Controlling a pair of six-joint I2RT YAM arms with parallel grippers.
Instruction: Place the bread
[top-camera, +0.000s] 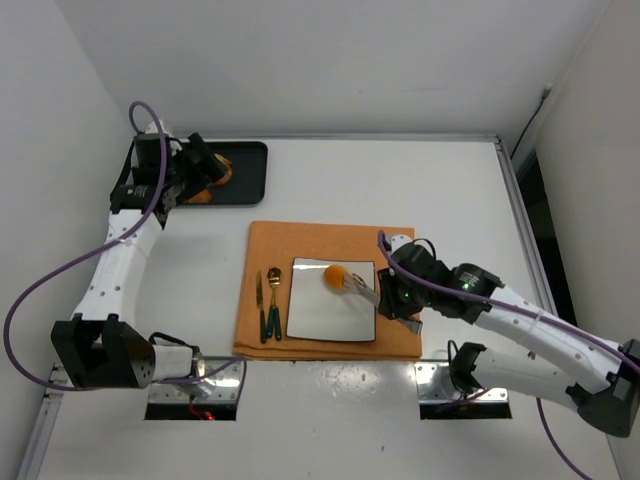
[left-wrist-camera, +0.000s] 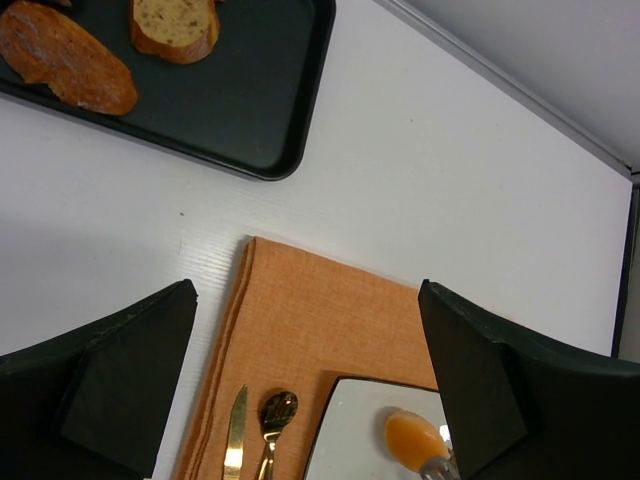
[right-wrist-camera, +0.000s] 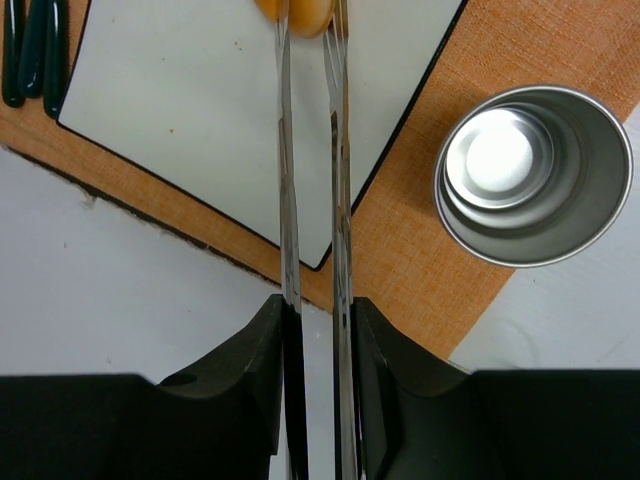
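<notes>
**Bread Position: Over Plate**

On the surface (top-camera: 450, 190) lie an orange mat (top-camera: 320, 240) and a black tray (top-camera: 250, 170). The left hand (top-camera: 212, 165) hangs spread above the tray. A white plate (top-camera: 320, 315) sits on the mat. The right hand (top-camera: 395, 297) is clamped on metal tongs (right-wrist-camera: 286, 180), whose tips pinch the bread (top-camera: 336, 275) over the plate.

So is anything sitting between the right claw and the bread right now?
Only the metal tongs. The right claw is shut on their handles, and their tips pinch the bread at the far side of the white plate. Nothing else lies along them; the steel cup stands off to one side.
</notes>
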